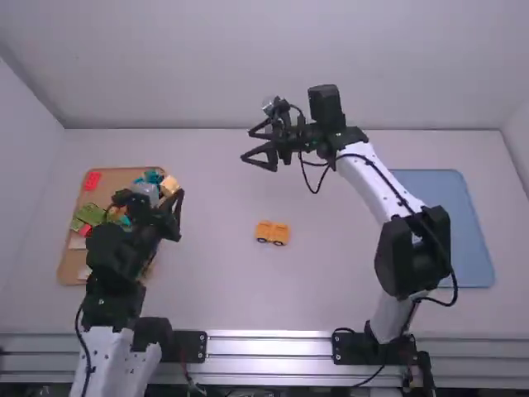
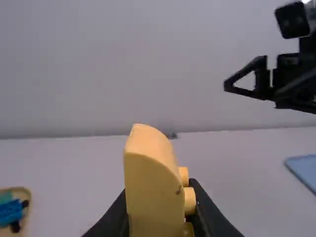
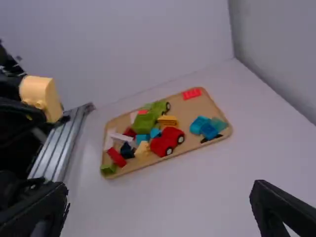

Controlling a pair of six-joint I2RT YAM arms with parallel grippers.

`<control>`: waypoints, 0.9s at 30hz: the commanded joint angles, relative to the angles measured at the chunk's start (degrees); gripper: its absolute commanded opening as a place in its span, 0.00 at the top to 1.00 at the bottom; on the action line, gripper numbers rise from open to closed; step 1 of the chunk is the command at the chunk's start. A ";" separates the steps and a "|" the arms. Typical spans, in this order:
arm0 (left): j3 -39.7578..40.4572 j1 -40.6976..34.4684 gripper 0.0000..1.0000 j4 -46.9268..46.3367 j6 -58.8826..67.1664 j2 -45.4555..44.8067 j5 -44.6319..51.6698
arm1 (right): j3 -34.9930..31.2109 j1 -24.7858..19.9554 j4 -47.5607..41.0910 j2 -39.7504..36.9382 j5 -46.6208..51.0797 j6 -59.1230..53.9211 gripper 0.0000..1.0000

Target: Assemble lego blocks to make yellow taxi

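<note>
In the high view my left gripper (image 1: 177, 207) is over the right side of the parts tray, shut on a yellow block (image 1: 169, 185). The left wrist view has this curved yellow block (image 2: 153, 182), studs facing sideways, between the fingers of my left gripper (image 2: 160, 222). The same yellow block (image 3: 40, 95) shows at the left of the right wrist view. A yellow-orange car base (image 1: 272, 232) with dark wheels stands on the table near the middle. My right gripper (image 1: 258, 147) is raised beyond it, open with nothing held; in the right wrist view the fingers of my right gripper (image 3: 160, 210) are wide apart.
A tan tray (image 1: 68, 258) at the left holds loose blocks, among them a red car (image 3: 167, 141), a green vehicle (image 3: 148, 118) and teal pieces (image 3: 207, 127). A blue tray (image 1: 450, 227) lies at the right, partly behind the right arm.
</note>
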 commanded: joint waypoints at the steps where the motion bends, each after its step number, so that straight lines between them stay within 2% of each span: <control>1: -0.09 -4.42 0.89 3.41 3.10 4.98 -2.78 | -1.66 0.52 0.26 -0.55 -1.09 -0.72 0.02; 6: 0.74 -9.16 0.88 12.00 3.43 14.69 -3.61 | -7.41 0.98 3.52 -5.20 3.34 1.68 0.01; 10: 4.50 -12.76 0.91 15.96 3.65 24.61 -5.66 | -15.41 0.83 14.58 -9.73 9.11 10.23 0.02; 11: 6.45 -14.36 0.92 16.98 3.65 28.04 -5.79 | -19.34 0.33 20.09 -11.43 11.15 14.64 0.01; 14: 10.69 -17.73 0.92 17.14 7.19 33.55 -6.16 | -26.08 0.50 32.37 -12.87 10.43 22.49 0.01; 16: 14.03 -21.05 0.93 16.72 8.72 37.83 -9.99 | -29.53 0.68 39.39 -12.85 10.93 28.52 0.01; 20: 16.68 -25.09 0.98 17.16 9.29 42.23 -15.45 | -31.12 0.02 40.04 -12.85 12.35 29.68 0.01; 23: 17.07 -26.64 0.98 19.39 8.50 44.06 -16.41 | -31.85 0.48 40.59 -12.85 14.23 29.73 0.00; 25: 17.03 -26.95 0.98 20.59 8.50 44.83 -16.22 | -31.98 0.72 40.57 -12.85 15.04 29.70 0.04; 26: 16.96 -27.04 0.98 21.57 7.67 45.31 -16.24 | -31.98 0.72 40.57 -12.85 15.17 29.77 0.11; 27: 16.94 -27.04 0.98 21.92 7.39 45.48 -16.09 | -31.95 0.68 40.54 -12.85 15.15 29.70 0.12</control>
